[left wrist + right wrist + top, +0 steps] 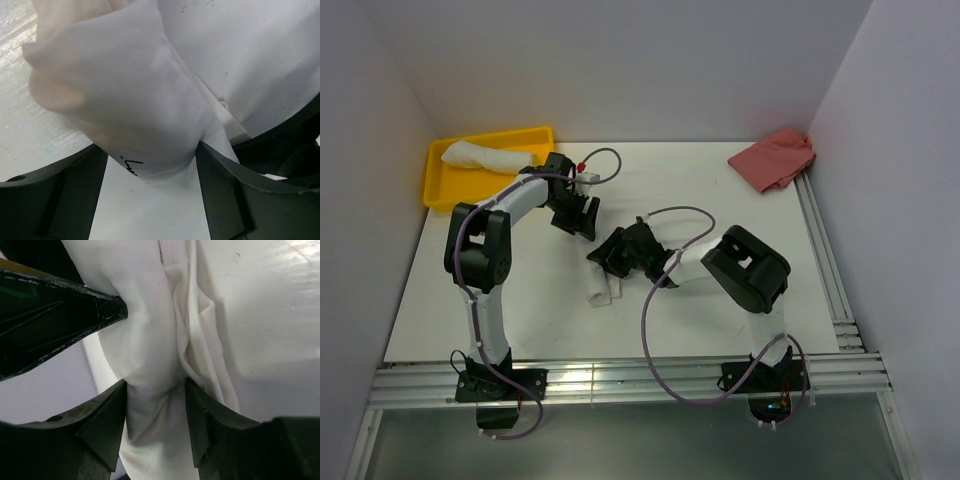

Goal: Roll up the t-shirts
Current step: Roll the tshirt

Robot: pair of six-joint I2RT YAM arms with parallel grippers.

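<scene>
1. Right gripper: opening around the middle of the rolled t-shirt.
2. Left gripper: open at the same roll, just beside.
3. Status: rolled t-shirt lies mid table; still being worked on.
4. Yellow tray, far left: holds second t-shirt, already rolled.
5. Pinkish-red cloth, far right: loose, no part of the job.

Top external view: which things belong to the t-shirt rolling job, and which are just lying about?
Job: white t-shirt, worked on by left claw and right claw; second t-shirt in yellow tray.
Lying about: pinkish-red cloth, far right corner.
</scene>
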